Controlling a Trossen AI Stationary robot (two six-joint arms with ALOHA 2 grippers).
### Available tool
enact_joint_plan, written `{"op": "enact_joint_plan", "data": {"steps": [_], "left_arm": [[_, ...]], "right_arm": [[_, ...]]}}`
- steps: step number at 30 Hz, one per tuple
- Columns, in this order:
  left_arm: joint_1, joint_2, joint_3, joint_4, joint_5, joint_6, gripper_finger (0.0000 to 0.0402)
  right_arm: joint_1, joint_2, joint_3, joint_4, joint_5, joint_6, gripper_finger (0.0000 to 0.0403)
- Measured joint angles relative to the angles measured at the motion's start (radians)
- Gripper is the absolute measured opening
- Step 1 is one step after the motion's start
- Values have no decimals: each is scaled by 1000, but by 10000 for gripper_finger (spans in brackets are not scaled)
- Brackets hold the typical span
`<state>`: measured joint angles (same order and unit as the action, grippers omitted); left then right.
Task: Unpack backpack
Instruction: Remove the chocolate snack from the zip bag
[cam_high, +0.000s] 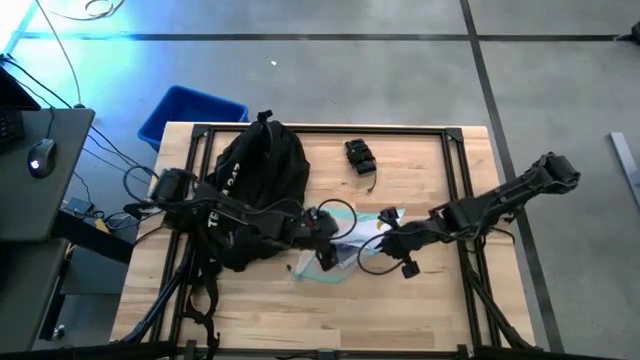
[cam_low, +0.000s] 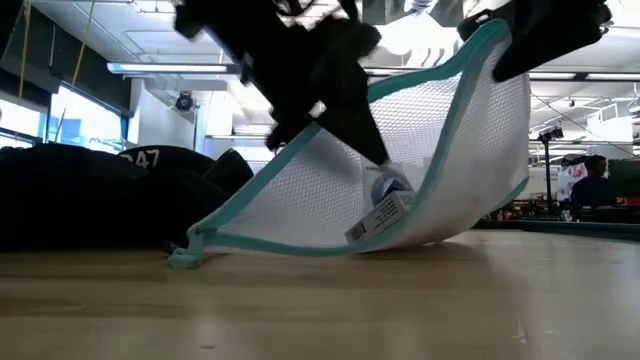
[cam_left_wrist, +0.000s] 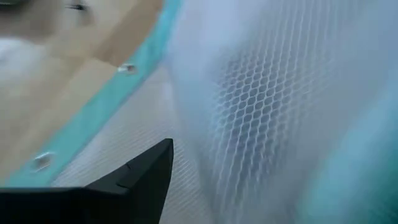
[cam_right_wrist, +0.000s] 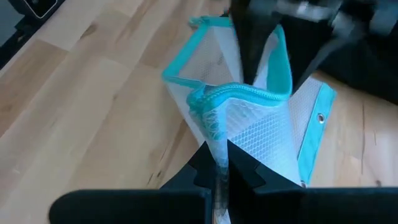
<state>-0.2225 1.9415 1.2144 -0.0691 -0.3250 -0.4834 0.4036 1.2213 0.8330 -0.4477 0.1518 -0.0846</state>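
White mesh edged in teal made up the pouch (cam_low: 400, 170) that hung between the two arms near the middle of the desk (cam_high: 420, 310). The right gripper (cam_right_wrist: 221, 163) was clamped shut on the pouch's zippered rim, lifting that end so the pouch sagged down to the wood at its other end, with a small labelled item (cam_low: 385, 212) lying in its lowest fold. The left gripper (cam_high: 322, 240) sat against the mesh with its fingers partly open and nothing pinched between them; one dark fingertip (cam_left_wrist: 140, 177) showed against the netting.

The backpack (cam_high: 255, 190) lay on the left half of the desk, just behind the left gripper and under that arm, well apart from the right one. Its long axis ran from the far edge toward the near edge. Any return to it would probably fall to the left arm, being nearer. It looked black, soft and slumped, with white lettering on its side and straps trailing toward the near edge. A small black object (cam_high: 360, 157) rested near the far edge, and a blue bin (cam_high: 190, 112) stood off the far left corner.
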Motion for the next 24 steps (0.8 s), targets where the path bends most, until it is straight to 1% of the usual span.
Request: {"op": "enact_joint_plan", "data": {"steps": [3,5,8,11,12,13,16,18,21,24], "left_arm": [[27,31,0,42,51,30,218],[43,31,1,22,84,32,196],[58,26,2,-36,150,51,134],[67,25,2,-44,241,76,44],[67,25,6,-49,266,75,23],[67,25,10,-53,280,70,13],[60,25,40,-108,288,50,4],[47,25,68,-160,308,34,1],[22,25,113,-207,321,-15,0],[5,23,127,-207,323,-108,0]], "right_arm": [[5,0,0,-13,-1,32,0],[17,0,0,-32,5,56,0],[40,0,0,-68,31,74,0],[51,0,0,-136,63,135,0],[50,0,-1,-158,74,169,0],[47,0,-8,-167,89,197,0],[39,0,-53,-162,149,246,1],[30,0,-104,-95,179,249,3],[-12,0,-189,65,169,237,19],[-75,0,-246,180,146,236,49]]}}
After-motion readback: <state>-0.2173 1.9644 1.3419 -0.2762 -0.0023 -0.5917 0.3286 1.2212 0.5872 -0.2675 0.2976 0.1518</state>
